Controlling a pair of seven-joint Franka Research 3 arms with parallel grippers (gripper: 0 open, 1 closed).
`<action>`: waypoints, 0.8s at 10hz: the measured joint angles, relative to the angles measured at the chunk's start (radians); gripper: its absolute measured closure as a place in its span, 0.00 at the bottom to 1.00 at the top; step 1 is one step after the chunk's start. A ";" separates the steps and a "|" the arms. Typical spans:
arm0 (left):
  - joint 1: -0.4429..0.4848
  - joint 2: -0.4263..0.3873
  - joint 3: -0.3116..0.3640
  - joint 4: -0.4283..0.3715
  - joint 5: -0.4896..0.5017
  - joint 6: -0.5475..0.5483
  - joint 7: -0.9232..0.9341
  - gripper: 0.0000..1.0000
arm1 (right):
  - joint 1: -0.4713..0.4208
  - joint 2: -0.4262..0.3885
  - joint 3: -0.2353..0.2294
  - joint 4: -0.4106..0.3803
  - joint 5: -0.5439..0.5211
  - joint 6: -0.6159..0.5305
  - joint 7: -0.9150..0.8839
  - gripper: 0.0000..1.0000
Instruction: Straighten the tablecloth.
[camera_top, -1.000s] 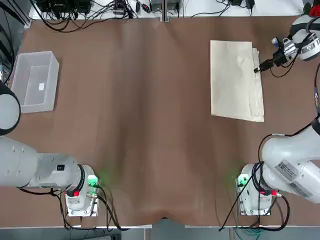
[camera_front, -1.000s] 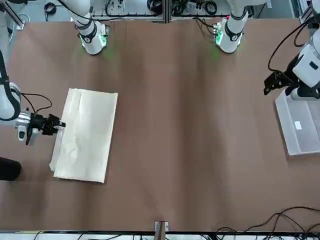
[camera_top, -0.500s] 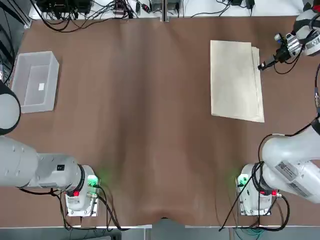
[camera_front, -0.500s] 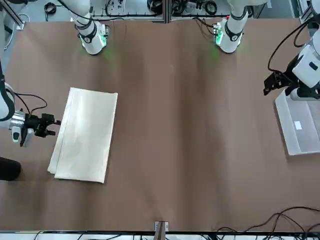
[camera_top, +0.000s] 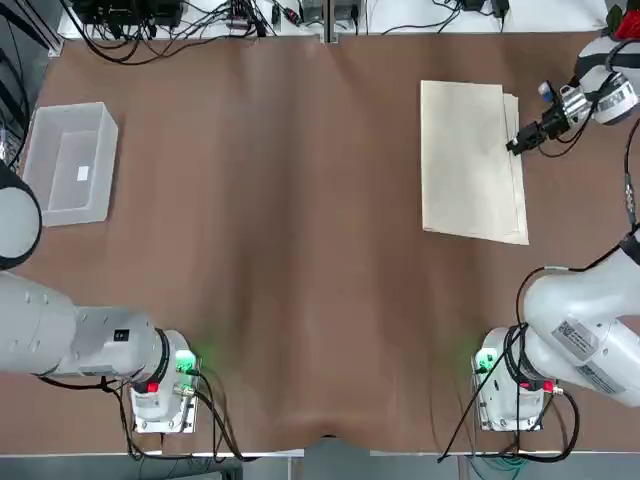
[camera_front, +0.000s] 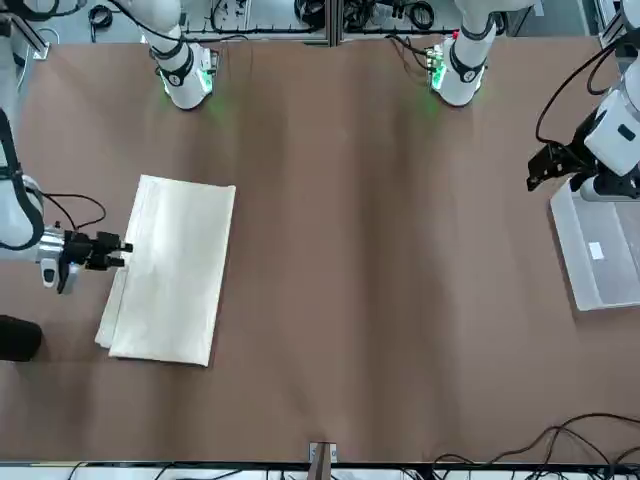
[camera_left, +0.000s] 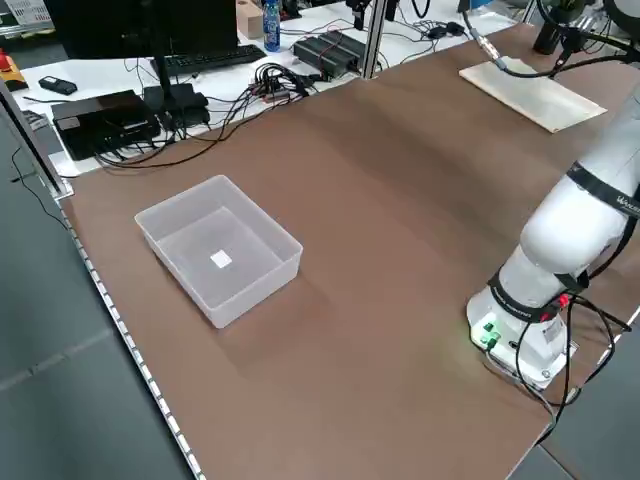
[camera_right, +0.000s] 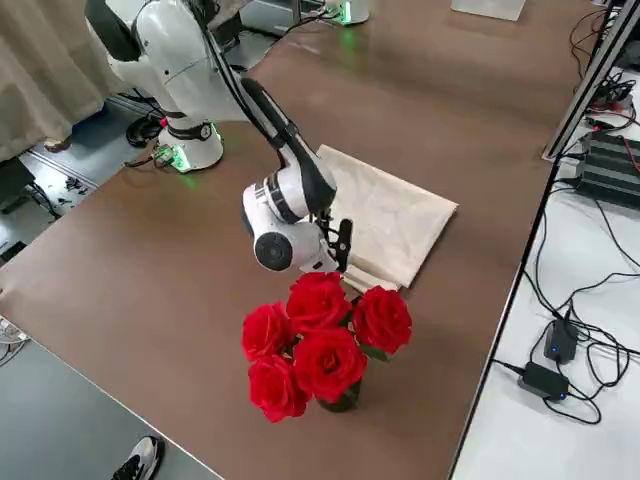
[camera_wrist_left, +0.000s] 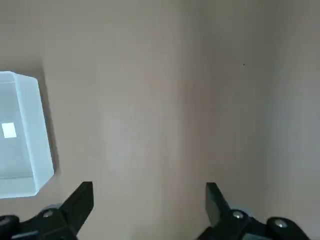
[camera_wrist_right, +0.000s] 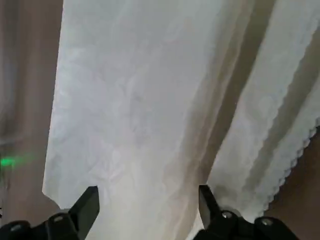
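Cream tablecloth (camera_top: 465, 160) beneath the open right claw (camera_top: 513, 146)

In this wrist view we see the tablecloth (camera_wrist_right: 130, 110), pale and faintly creased. One part of it lies broad and almost flat, and beside this part we see long folds, with shadow between them. One outer edge has a small scalloped border. The right gripper (camera_wrist_right: 149, 212) has its two black fingers standing apart, in front of the cloth. On both sides of the cloth we notice the brown table covering (camera_wrist_right: 30, 115), and on one side a small green glow (camera_wrist_right: 7, 162).
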 joint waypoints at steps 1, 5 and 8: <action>0.000 0.000 0.000 0.000 0.000 0.000 0.000 0.01 | 0.000 0.011 0.000 0.000 0.000 0.011 0.010 0.12; 0.000 0.000 0.000 0.000 0.000 0.000 0.000 0.01 | 0.001 0.017 0.002 0.001 0.000 0.014 0.062 0.30; 0.000 0.000 0.000 0.000 0.000 0.000 0.000 0.01 | 0.006 0.019 0.006 -0.001 0.000 0.014 0.070 0.49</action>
